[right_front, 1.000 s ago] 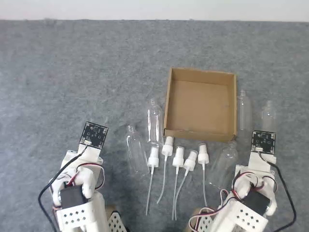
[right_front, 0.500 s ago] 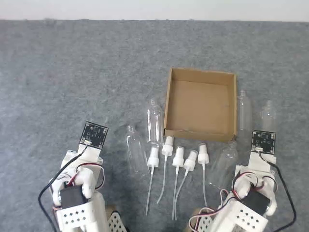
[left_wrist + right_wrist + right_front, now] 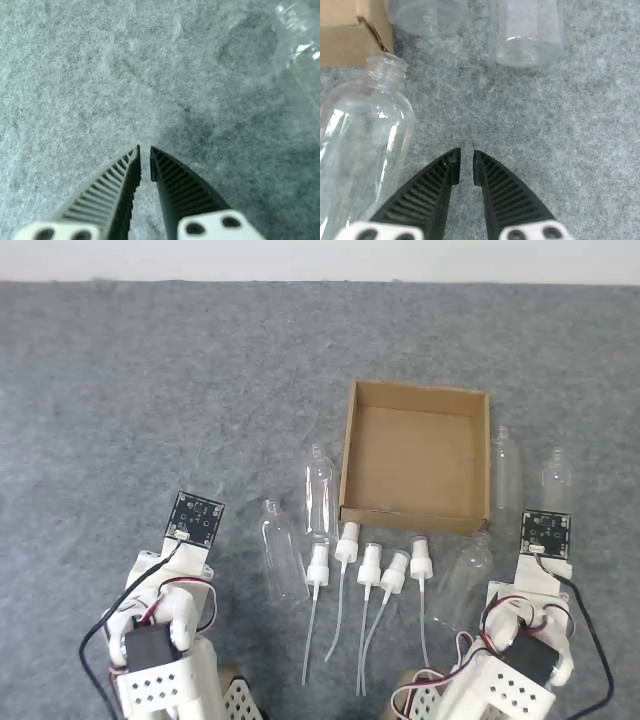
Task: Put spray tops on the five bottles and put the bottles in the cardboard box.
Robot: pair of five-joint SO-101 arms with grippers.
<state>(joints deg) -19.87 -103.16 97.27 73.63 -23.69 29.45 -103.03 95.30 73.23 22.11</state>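
Note:
The cardboard box (image 3: pixel 415 455) stands open on the grey carpet. Clear bottles without tops lie around it: two to its left (image 3: pixel 319 490) (image 3: pixel 282 550), two to its right (image 3: pixel 505 475) (image 3: pixel 555 480), and one by its front right corner (image 3: pixel 463 580). Several white spray tops (image 3: pixel 370 565) with long tubes lie in a row in front of the box. My left gripper (image 3: pixel 145 150) is open a crack and holds nothing, low over bare carpet, with a bottle (image 3: pixel 297 30) off to one side. My right gripper (image 3: pixel 466 152) is shut on nothing, right beside a bottle (image 3: pixel 362 130).
The left arm (image 3: pixel 165 620) sits at the front left and the right arm (image 3: pixel 525 630) at the front right. Near the right gripper are two bottle bases (image 3: pixel 526 32) (image 3: pixel 426 15) and a box corner (image 3: pixel 345 30). Open carpet spreads to the left and behind the box.

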